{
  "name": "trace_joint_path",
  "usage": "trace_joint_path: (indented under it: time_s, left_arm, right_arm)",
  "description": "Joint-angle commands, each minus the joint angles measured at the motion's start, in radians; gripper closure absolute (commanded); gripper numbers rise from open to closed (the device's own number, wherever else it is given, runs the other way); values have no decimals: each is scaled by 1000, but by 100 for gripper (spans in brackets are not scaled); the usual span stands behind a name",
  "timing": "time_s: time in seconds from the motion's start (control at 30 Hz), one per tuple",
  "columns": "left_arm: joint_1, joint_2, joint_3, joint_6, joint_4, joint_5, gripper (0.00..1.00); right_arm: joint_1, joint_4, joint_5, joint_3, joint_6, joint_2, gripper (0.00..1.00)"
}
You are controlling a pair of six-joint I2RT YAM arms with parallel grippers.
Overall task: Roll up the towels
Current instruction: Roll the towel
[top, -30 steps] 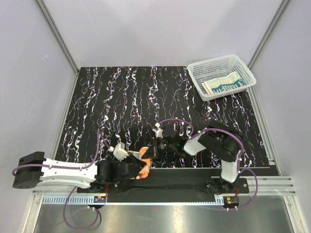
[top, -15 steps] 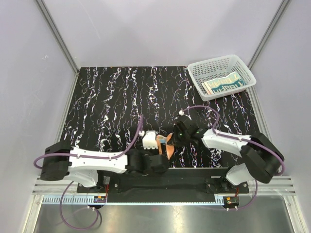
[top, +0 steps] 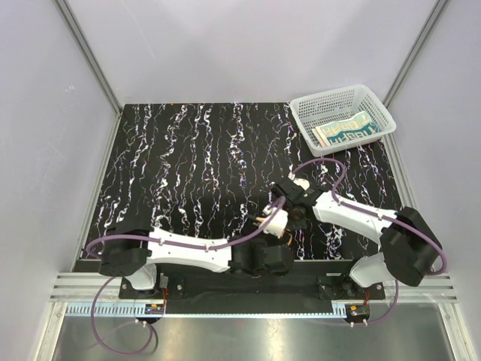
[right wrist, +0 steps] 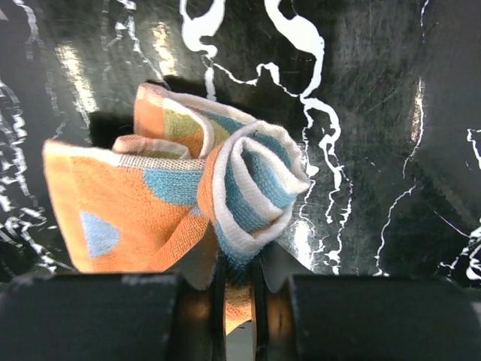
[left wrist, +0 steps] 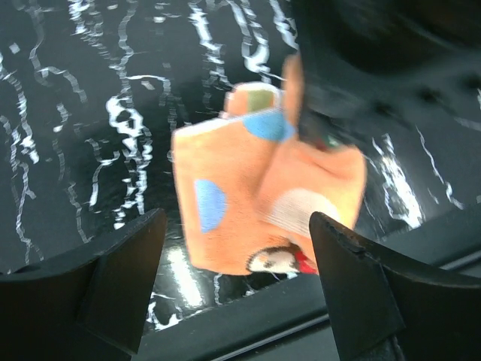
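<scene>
The orange towel (right wrist: pixel 143 199) is bunched, one end coiled. The right gripper (right wrist: pixel 239 274) pinches it; the left gripper (left wrist: pixel 237 233) gapes empty.

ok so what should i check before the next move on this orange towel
1. right end effector shut on orange towel: ok
2. left end effector open, holding nothing: ok
3. orange towel fully rolled: not ok, one end is coiled and a flap is loose
4. towel resting on the table: cannot tell
5. cream towel rolled: cannot tell; it lies in the white mesh basket
</scene>
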Motion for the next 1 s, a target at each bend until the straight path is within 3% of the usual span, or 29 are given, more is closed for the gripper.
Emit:
trace_joint_path:
  time_s: [0.0, 0.27, 0.4, 0.57, 0.7, 0.73, 0.83, 0.87, 0.97]
  left_arm:
    - [-33, 45, 62, 127, 124, -67, 19]
    - [-81, 180, 141, 165, 216, -4, 18]
    - [-69, 262, 181, 152, 187, 23, 16]
    - [-15, 307, 171, 86, 147, 63, 25]
    - [40, 342, 153, 23, 126, 123, 40]
    - [48, 345, 145, 23, 138, 138, 56]
    - [65, 336, 126, 9, 142, 169, 88]
    - [66, 332, 118, 7, 150, 174, 91]
    - [71, 310, 90, 4, 170, 194, 100]
  right_arm:
    - [-5, -80, 34, 54, 6, 46, 100]
    - [-5, -113, 3, 120, -7, 113, 100]
    - [-5, -141, -5, 147, -22, 118, 100]
    - [-5, -169, -20, 157, -36, 113, 100]
    - [-5, -172, -41, 150, -40, 102, 100]
    - [-5, -170, -46, 148, -40, 102, 100]
    - [-5, -175, -46, 145, -40, 96, 97]
    - [-11, -178, -45, 145, -42, 95, 95]
    - [-43, -173, -69, 140, -48, 75, 75]
